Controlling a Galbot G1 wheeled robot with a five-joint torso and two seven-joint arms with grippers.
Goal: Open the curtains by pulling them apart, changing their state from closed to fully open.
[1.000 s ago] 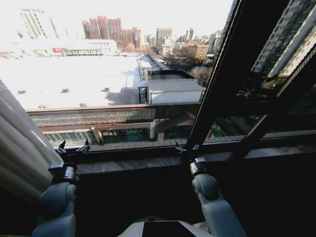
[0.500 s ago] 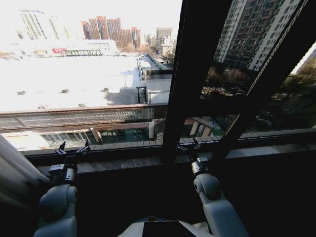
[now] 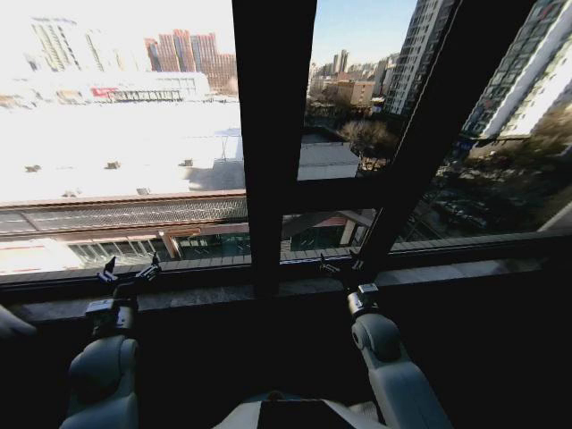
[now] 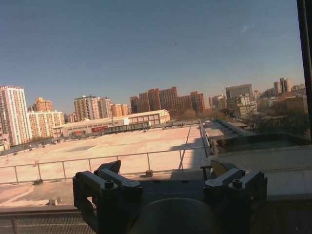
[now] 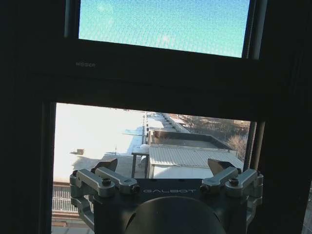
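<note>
**Apparently between panels: both grippers empty before the bare window**

Seen from the head view, the left gripper [image 3: 128, 271] is held just above the dark window sill [image 3: 214, 299], towards its left end, with its fingers spread wide and nothing between them. The right gripper [image 3: 343, 265] is raised near the middle of the sill, at the foot of the slanted window frame bar [image 3: 420, 152]; it is likewise spread and empty. Of the curtains, a small pale fold [image 3: 12, 323] can be made out at the far left edge, below the sill line, and it is judged to be the gathered left panel. No fabric is seen across the glass ahead, and where the right panel hangs cannot be told.

From the left wrist view, the left gripper's fingers [image 4: 108, 181] are shown wide apart, with the sunlit rooftop and city beyond them and no cloth within reach.

From the right wrist view, the right gripper's fingers [image 5: 105, 178] are also shown wide apart, directed at the dark crossbar [image 5: 161, 83] of the frame; nothing is held.

The left side is judged to be drawn clear, so the step in hand appears to be a repositioning towards the remaining panel. For the next move, that panel's edge would have to be brought into view, a pleat pinched firmly, and the cloth carried sideways away from the centre.
</note>
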